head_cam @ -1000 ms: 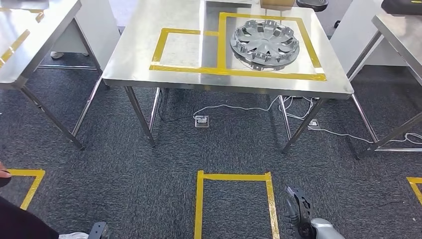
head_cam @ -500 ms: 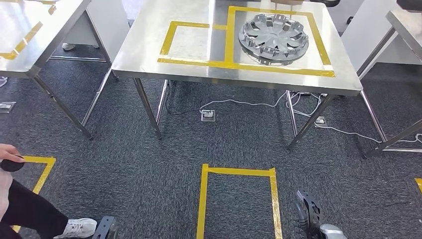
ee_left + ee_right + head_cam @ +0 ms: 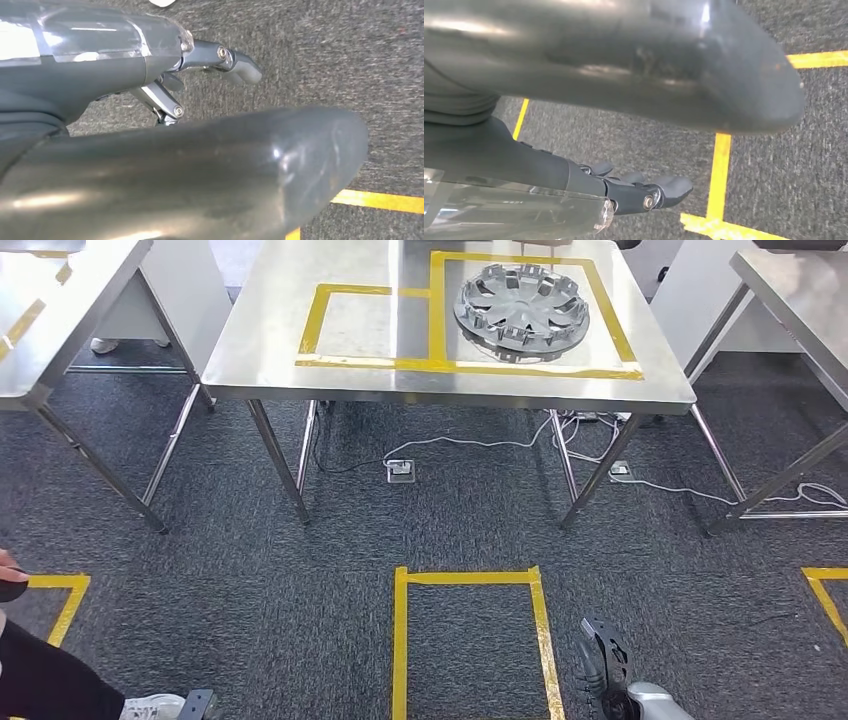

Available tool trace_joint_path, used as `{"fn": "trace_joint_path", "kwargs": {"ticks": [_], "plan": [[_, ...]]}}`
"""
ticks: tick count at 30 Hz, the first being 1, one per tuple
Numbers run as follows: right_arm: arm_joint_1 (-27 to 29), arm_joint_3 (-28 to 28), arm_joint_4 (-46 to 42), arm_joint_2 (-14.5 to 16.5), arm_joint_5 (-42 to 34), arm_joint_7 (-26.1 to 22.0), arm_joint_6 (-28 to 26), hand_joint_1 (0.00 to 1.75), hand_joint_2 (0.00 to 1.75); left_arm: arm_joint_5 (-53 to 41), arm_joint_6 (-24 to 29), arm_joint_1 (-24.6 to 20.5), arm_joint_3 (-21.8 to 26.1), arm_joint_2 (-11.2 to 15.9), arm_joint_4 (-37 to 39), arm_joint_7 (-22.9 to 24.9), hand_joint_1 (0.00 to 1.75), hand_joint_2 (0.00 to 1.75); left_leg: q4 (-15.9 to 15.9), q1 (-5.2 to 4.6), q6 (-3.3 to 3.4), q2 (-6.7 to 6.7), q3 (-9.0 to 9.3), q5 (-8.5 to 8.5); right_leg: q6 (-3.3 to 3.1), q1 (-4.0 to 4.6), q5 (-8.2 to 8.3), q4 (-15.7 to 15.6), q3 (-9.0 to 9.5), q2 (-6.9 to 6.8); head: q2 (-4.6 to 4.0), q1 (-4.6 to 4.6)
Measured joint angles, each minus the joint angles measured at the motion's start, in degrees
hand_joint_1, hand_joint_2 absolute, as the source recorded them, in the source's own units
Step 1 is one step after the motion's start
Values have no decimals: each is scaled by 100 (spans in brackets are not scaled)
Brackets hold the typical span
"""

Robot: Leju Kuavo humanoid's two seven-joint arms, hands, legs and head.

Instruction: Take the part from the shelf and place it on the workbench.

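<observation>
Workbench [image 3: 300, 380] of bare steel is standing at twelve o'clock in the head view, and the part [image 3: 521, 311], a grey hubcap, is lying flat inside the larger yellow tape outline [image 3: 612, 325] toward the bench's one o'clock corner. A smaller taped square [image 3: 320, 318] is adjoining it on the ten o'clock side. Cables and a floor socket [image 3: 401, 471] are lying on the dark carpet under the bench. A yellow floor box [image 3: 470, 580] is sitting at six o'clock. The right hand [image 3: 602, 670] is hanging low at five o'clock, fingers [image 3: 669, 187] apart and holding nothing. The left hand [image 3: 200, 705] is hanging at seven o'clock, fingers [image 3: 240, 62] extended and likewise holding nothing. A person's leg [image 3: 40, 680] and shoe [image 3: 152, 707] are showing at eight o'clock.
</observation>
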Motion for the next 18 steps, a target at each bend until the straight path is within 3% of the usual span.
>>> {"fn": "trace_joint_path", "kwargs": {"ticks": [2, 4, 5, 6, 8, 10, 12, 13, 14, 15, 16, 18], "plan": [[-4, 61, -3, -18, -82, 6, -28, 0, 0, 6, 19, -11, -8, -1, 2, 4, 0, 0, -11, 12, 56, 121, -16, 18, 65, -16, -303, 467, -208, -58, 0, 63], [-1, 135, -4, -24, -172, 23, -51, 0, 0, 8, 38, -8, -23, 1, 6, 13, 0, 0, -9, 3, 78, 243, -36, 20, 118, -36, -647, 1181, -510, -108, 0, 134], [13, 173, -4, -24, -222, 32, -59, 0, 0, 8, 43, -7, -31, 0, 8, 17, 0, 0, -8, 0, 79, 307, -42, 21, 129, -40, -712, 1411, -597, -122, 0, 162], [28, 208, -4, -25, -271, 36, -63, 0, 0, 9, 43, -6, -38, -1, 10, 16, 0, 0, -7, -3, 79, 367, -44, 21, 129, -41, -672, 1450, -596, -133, 0, 189], [44, 278, -4, -45, -363, 32, -65, 0, 0, 10, 34, -8, -47, -1, 13, 0, 0, 0, -8, -12, 75, 491, -38, 18, 89, -34, -323, 911, -306, -213, 0, 240], [27, 348, -6, -79, -420, 24, -66, 0, 0, 11, 27, -9, -54, 1, 14, -13, 0, 0, -10, -36, 56, 620, -34, 12, 19, 13, -66, 184, 45, -434, 0, 273], [26, 409, -6, -108, -456, 17, -70, 0, 0, 8, 21, 0, -59, 19, 17, -4, 0, 0, -25, -58, 10, 753, -30, 11, -52, 67, -42, -95, 148, -539, 0, 269], [45, 437, -4, -125, -470, 5, -67, 0, 0, 6, 10, 5, -62, 34, 18, -3, 0, 0, -36, -62, -21, 822, -20, 13, -90, 79, -31, -121, 139, -487, 0, 263], [76, 460, -2, -147, -480, -14, -57, 0, 0, 6, -5, 7, -67, 51, 20, -15, 0, 0, -43, -54, -59, 824, -11, -1, -128, 67, -5, -142, 137, -430, 0, 251], [100, 479, 0, -164, -490, -37, -47, 0, 0, 6, -22, 5, -71, 65, 20, -32, 0, 0, -18, -43, -92, 710, -13, -43, -166, 56, 24, -174, 140, -375, 0, 238], [107, 504, 1, -177, -505, -57, -43, 0, 0, 7, -28, 2, -74, 75, 21, -38, 0, 0, 96, -37, -115, 538, -60, -142, -206, 42, 55, -207, 143, -320, 0, 221], [76, 562, 0, -179, -538, -50, -74, 0, 0, 7, 6, 1, -81, 83, 22, 12, 0, 0, 670, -33, -127, 194, -329, -483, -261, 38, 93, -234, 133, -201, 0, 142]]}}
